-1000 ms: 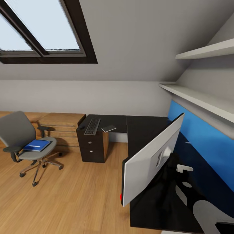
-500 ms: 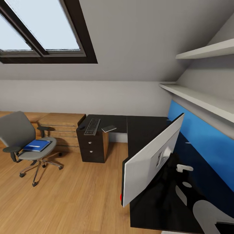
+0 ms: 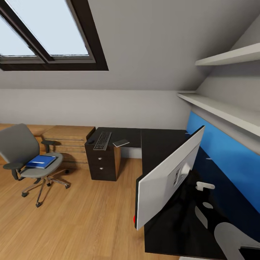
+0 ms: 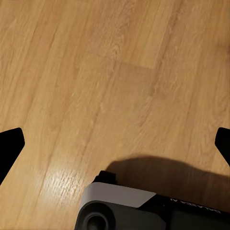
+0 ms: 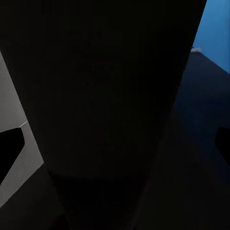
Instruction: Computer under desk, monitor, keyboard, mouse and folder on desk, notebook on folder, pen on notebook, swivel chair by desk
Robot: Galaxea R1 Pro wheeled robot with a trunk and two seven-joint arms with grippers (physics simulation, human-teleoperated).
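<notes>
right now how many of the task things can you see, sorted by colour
black: 3 - desk, keyboard, mouse
grey: 3 - swivel chair, notebook, monitor (its pale back faces the camera)
blue: 1 - folder, lying on the chair seat
total: 7

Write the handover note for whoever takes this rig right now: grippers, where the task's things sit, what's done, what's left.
Left gripper: open, empty, over bare wood floor.
Right gripper: open, empty, close to a dark surface.
Monitor: on the desk, near wing.
Keyboard, mouse and notebook: on the desk's far wing, away from the monitor.
Folder: on the swivel chair, which stands apart from the desk.
Done: monitor on desk.
Left: bring keyboard and mouse beside the monitor, move the folder, stack the notebook and pen, park the chair. Computer and pen not located.
</notes>
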